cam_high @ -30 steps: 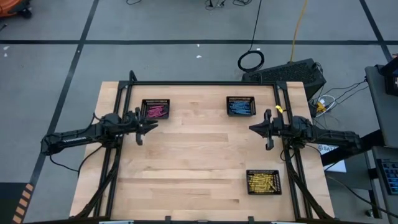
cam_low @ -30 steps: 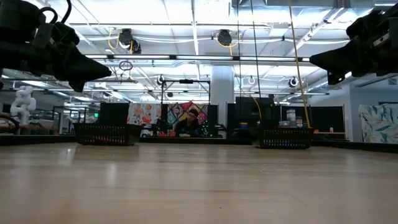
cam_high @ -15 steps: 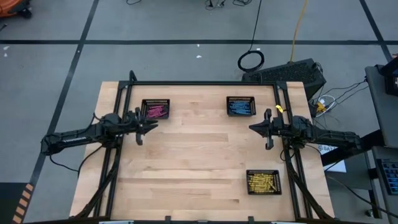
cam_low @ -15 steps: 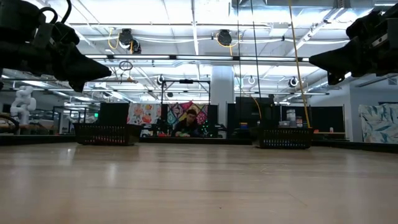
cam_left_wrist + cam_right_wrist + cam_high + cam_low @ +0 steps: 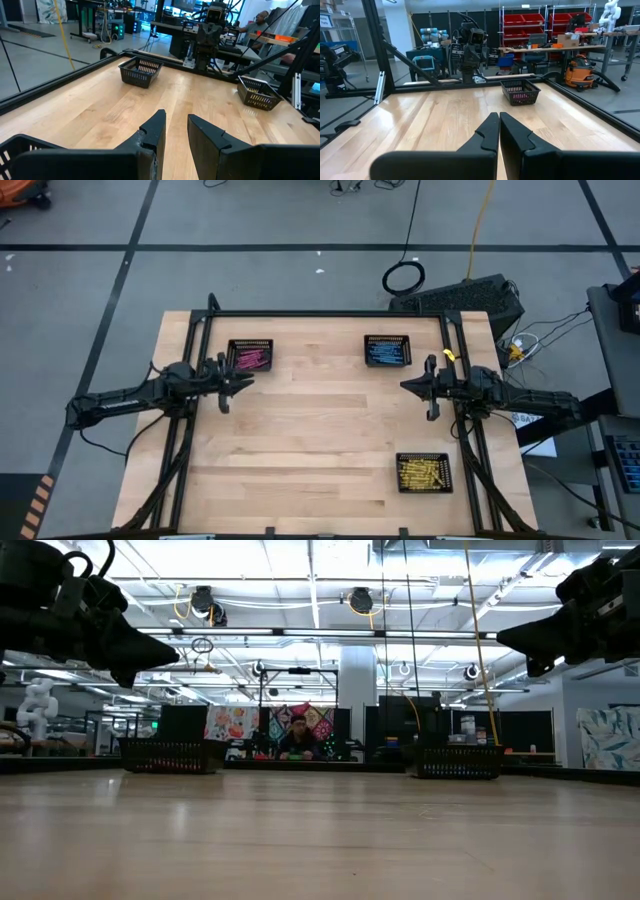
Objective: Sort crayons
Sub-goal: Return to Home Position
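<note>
We see the left gripper (image 5: 243, 381) hover over the left side of the table (image 5: 320, 430), empty, its fingers a narrow gap apart. It is just beside the far-left basket (image 5: 231, 356), which holds the pink crayons (image 5: 251, 359). The blue crayons (image 5: 387, 354) lie in the far-right basket (image 5: 366, 352); near it the right gripper (image 5: 408, 387) hovers empty, fingers all but closed, and the yellow crayons (image 5: 424, 473) fill the near-right basket (image 5: 399, 473).
</note>
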